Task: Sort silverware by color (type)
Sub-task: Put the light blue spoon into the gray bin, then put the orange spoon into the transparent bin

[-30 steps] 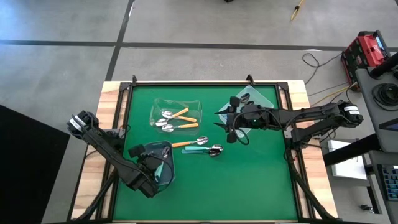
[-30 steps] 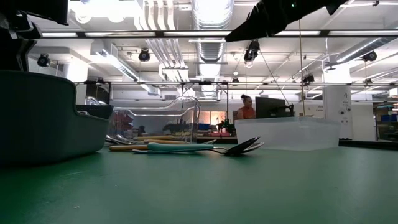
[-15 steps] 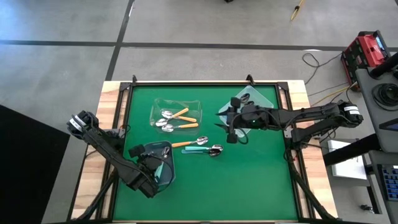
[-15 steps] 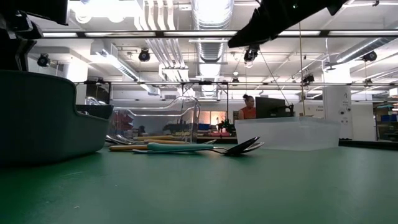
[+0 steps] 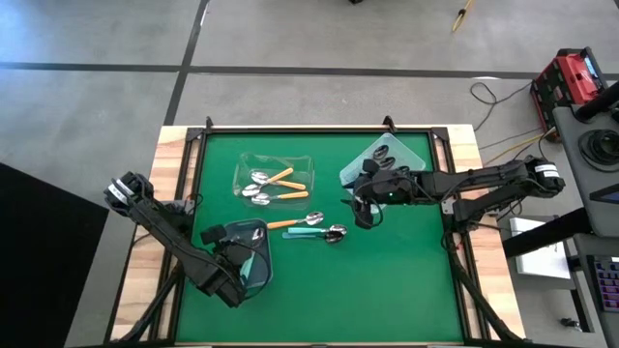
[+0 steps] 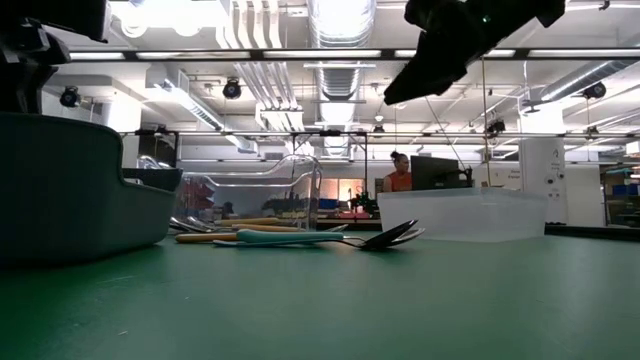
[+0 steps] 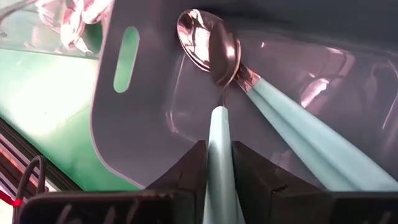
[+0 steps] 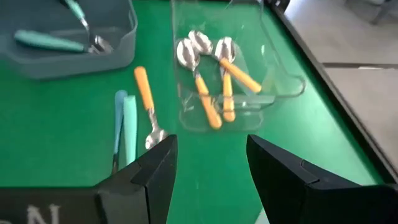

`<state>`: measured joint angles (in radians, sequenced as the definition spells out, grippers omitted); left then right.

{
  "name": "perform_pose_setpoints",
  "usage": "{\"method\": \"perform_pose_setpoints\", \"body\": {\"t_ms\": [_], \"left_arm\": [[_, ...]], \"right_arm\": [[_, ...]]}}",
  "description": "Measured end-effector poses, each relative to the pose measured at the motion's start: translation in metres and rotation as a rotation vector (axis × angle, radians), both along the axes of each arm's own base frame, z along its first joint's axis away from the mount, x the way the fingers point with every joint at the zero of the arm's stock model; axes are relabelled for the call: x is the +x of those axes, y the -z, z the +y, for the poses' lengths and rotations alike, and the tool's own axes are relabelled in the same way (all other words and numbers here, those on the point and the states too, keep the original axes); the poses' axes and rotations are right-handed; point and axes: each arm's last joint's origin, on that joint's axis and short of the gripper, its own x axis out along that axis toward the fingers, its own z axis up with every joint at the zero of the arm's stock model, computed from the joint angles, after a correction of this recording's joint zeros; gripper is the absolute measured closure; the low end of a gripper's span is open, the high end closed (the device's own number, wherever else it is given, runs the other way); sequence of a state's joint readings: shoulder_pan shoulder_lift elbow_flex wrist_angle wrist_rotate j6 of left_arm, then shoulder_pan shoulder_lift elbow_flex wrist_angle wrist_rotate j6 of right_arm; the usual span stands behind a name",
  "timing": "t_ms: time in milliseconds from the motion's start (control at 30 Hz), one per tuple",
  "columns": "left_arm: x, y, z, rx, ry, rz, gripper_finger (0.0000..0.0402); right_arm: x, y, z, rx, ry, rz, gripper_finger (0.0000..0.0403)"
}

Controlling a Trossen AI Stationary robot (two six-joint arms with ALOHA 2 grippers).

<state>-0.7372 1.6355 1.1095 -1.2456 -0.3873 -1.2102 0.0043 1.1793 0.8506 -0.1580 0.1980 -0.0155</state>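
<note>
Left gripper (image 7: 219, 163) over grey bin (image 5: 253, 257) at table's near left, fingers (image 7: 186, 177) pinching teal spoon (image 7: 221, 146) by handle, bowl pointing down beside another teal spoon (image 7: 292, 121) already inside. Good release: lower close, spread jaws slowly, lift straight up.

Right gripper (image 5: 360, 205) hovers mid-table, jaws wide, empty.

Orange spoons (image 5: 274, 184) lie in clear bin (image 5: 242, 162). Loose spoons (image 5: 311, 225) wait on green mat (image 5: 387, 280) between bins.
</note>
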Motion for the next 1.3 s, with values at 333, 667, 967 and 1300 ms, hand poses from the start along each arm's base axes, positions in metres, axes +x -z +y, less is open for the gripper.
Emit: {"method": "perform_pose_setpoints", "body": {"t_ms": [333, 667, 967, 1300], "left_arm": [[0.0, 0.0, 0.001, 0.016, 0.035, 0.009, 0.029], [0.001, -0.001, 0.001, 0.018, 0.054, 0.016, 0.0278], [0.016, -0.031, -0.009, 0.067, 0.196, -0.092, 0.0278], [0.009, -0.075, 0.005, 0.254, 0.369, -0.274, 0.0278]], "right_arm": [[-0.001, 0.004, 0.006, 0.026, -0.005, 0.018, 0.0218], [-0.002, 0.004, 0.006, 0.026, -0.003, 0.019, 0.0218], [-0.002, 0.004, 0.006, 0.055, 0.016, 0.011, 0.0218], [0.007, 0.008, 0.007, 0.122, 0.059, -0.029, 0.0218]]}}
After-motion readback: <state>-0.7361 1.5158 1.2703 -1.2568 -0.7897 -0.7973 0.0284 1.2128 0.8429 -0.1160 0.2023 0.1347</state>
